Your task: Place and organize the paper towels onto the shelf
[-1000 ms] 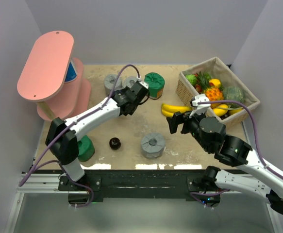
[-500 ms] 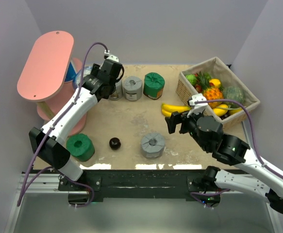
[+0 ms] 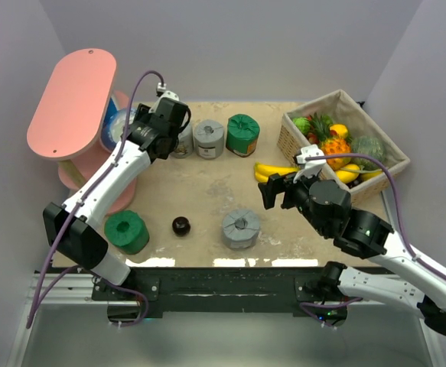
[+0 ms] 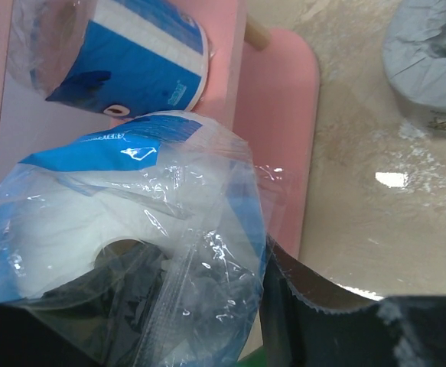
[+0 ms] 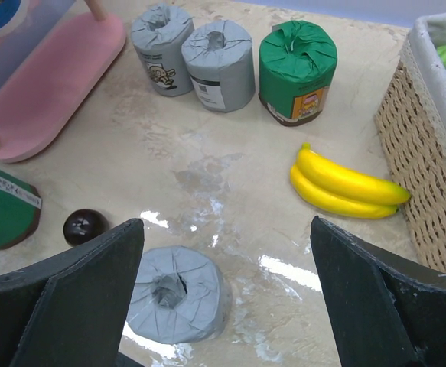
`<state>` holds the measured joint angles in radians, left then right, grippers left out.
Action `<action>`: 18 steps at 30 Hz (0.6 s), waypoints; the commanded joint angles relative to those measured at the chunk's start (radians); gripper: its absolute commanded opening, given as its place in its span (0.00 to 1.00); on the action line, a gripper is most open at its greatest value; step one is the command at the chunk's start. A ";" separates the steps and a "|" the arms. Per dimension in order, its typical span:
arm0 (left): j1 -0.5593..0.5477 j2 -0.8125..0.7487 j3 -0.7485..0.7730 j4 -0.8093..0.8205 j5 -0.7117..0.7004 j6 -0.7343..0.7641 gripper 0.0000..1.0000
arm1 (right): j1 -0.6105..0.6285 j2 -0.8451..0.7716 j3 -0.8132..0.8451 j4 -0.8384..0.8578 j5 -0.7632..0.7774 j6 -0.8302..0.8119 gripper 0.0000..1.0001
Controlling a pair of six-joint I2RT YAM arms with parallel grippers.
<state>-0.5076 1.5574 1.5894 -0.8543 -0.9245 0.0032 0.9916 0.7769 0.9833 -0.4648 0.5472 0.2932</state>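
Observation:
My left gripper [image 3: 136, 130] [image 4: 207, 306] is shut on a white-and-blue paper towel roll [image 3: 120, 127] [image 4: 131, 206]. It holds the roll at the shelf's [image 3: 73, 99] lower pink board [image 4: 284, 115], beside another white-and-blue roll [image 4: 123, 53] lying there. Two grey rolls [image 3: 209, 138] [image 5: 161, 46] [image 5: 221, 65] and a green roll [image 3: 243, 134] [image 5: 297, 69] stand at the back. Another green roll [image 3: 126, 232] [image 5: 4, 214] stands front left. My right gripper [image 3: 276, 193] [image 5: 224, 229] hangs open above a third grey roll [image 3: 241, 228] [image 5: 178, 294].
A small dark ball [image 3: 181, 225] [image 5: 85, 226] lies between the front green and grey rolls. Bananas [image 3: 272, 172] [image 5: 345, 187] lie beside a wicker fruit basket [image 3: 295, 141] [image 5: 421, 153] at the right. Walls close in on three sides.
My left arm swung left from the back rolls to the shelf, carrying the white-and-blue roll. The right arm barely moved.

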 commanded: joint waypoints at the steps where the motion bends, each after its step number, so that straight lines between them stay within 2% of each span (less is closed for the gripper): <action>1: 0.040 -0.053 -0.008 0.058 -0.086 0.032 0.35 | -0.002 -0.010 0.055 -0.018 0.000 -0.019 0.93; 7: 0.070 -0.053 -0.032 0.075 -0.103 0.041 0.42 | -0.001 -0.008 0.063 -0.021 -0.003 -0.019 0.93; 14: 0.072 -0.048 -0.025 0.087 -0.126 0.060 0.62 | -0.002 0.009 0.074 -0.018 -0.010 -0.020 0.93; 18: 0.070 -0.040 0.018 0.064 -0.117 0.051 0.66 | -0.002 0.010 0.077 -0.023 -0.007 -0.023 0.93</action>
<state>-0.4404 1.5459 1.5509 -0.8089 -1.0008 0.0475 0.9916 0.7856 1.0176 -0.4934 0.5457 0.2863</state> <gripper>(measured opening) 0.651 0.932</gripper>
